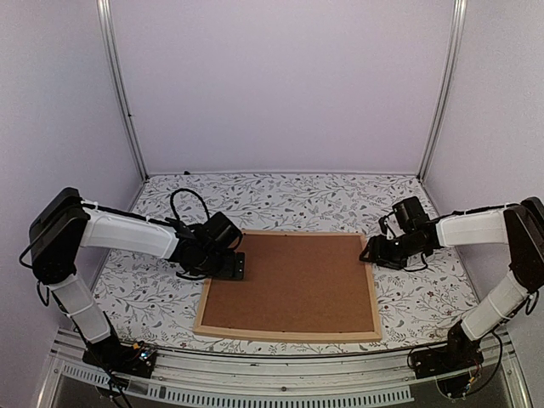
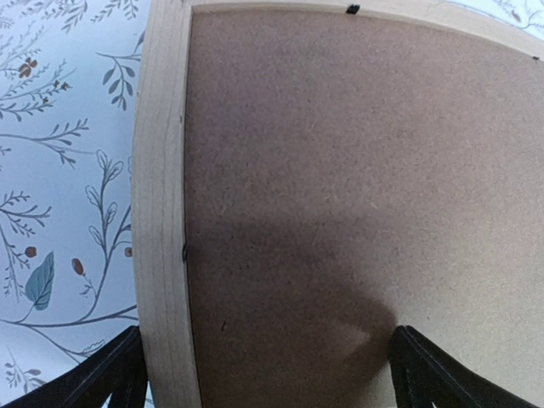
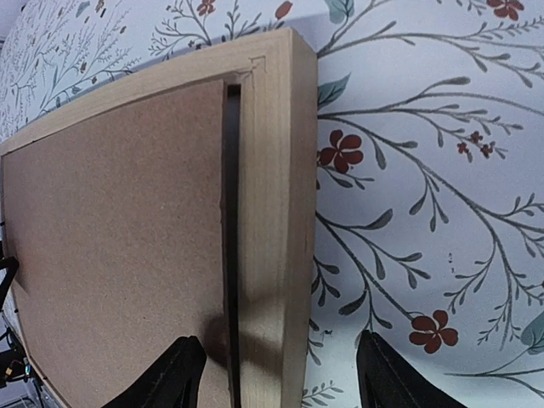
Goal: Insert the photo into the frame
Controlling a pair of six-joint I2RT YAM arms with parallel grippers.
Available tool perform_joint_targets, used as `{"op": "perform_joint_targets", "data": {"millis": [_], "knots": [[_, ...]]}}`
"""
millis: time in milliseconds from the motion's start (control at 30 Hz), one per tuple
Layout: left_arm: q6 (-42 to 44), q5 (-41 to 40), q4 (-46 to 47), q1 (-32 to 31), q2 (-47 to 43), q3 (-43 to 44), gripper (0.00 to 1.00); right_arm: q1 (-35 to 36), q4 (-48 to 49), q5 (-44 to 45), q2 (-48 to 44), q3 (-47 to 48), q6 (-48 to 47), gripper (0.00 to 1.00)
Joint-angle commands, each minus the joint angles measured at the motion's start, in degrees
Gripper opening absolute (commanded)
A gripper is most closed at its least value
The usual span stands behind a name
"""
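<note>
The frame point(image 1: 289, 332) lies back side up on the flowered table point(image 1: 153, 297), midway between the two arms, a brown backing board point(image 1: 293, 280) filling it. The left gripper point(image 2: 265, 357) hangs over its left strip, jaws spread wide astride the wood. Farther back, the right gripper point(image 3: 276, 353) straddles the right strip near the far corner, jaws partly apart and clear of the wood.

Gripper point(image 3: 276, 378) spread astride one strip of the frame point(image 3: 276, 212), brown backing board point(image 3: 119, 238) inside — dark gap alongside, floral tablecloth point(image 3: 425, 212) beneath

No legible txt, labels, brand names, nos. or signs in any view.
</note>
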Motion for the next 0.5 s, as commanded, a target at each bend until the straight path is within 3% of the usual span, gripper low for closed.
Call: {"op": "perform_joint_targets", "data": {"millis": [0,167,467], "knots": [[0.7,3.1,0.3,-0.3,-0.4,0.7,1.0,-0.3,5.1,-3.9,2.2,-2.2,-0.4,0.65],[0.6,3.0,0.2,-0.3,-0.6,0.6,1.0,-0.3,6.0,-3.2,4.0,-3.9,-0.4,0.6],[-0.1,4.0,1.0,-0.3,-0.5,-0.3,1.0,3.2,2.5,2.1,3.0,-5.6,0.6,0.35]]}}
